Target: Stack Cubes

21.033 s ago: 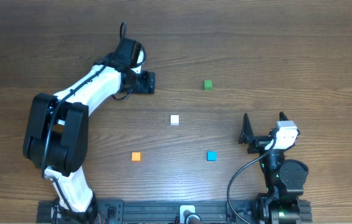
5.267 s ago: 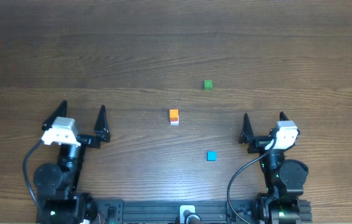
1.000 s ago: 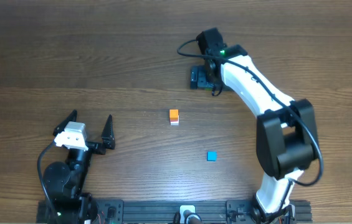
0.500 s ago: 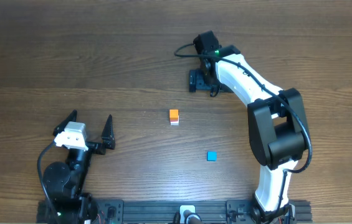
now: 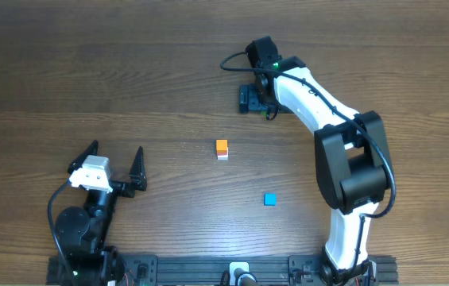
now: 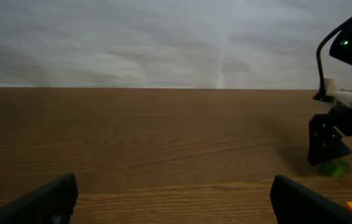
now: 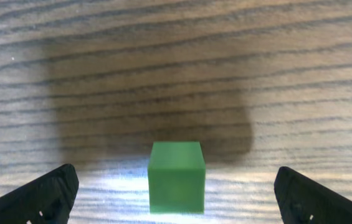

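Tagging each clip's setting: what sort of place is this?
Probably a robot test bench: a wooden table, a left arm and right arm mounted at its edge, small coloured cubes, and a plain white backdrop.

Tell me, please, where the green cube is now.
The green cube sits on the table under the open right pincer, centred between its fingers, right of the middle. Its nearest neighbour is the orange cube on the white cube.
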You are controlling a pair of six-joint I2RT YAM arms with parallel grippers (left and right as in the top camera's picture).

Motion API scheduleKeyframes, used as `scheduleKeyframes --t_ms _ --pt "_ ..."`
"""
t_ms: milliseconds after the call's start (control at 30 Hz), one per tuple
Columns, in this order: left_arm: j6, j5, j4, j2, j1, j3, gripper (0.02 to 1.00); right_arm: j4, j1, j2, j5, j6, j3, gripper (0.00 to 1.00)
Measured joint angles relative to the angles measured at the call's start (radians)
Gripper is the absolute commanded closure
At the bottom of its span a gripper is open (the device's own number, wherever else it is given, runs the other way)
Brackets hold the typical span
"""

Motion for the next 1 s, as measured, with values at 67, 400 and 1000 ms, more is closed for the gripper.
scheduleKeyframes --t_ms 67,400,1000 --pt "0.000 0.000 0.000 0.000 0.000 0.000 0.018 0.000 0.000 0.012 0.000 0.000 0.008 0.036" --pt "0.000 0.000 0.000 0.000 0.000 0.000 0.018 -0.012 -0.001 0.023 0.004 -0.004 0.011 0.299" --pt "0.000 0.000 0.000 0.000 0.000 0.000 0.020 -0.014 -0.001 0.038 0.005 -0.003 0.013 0.566"
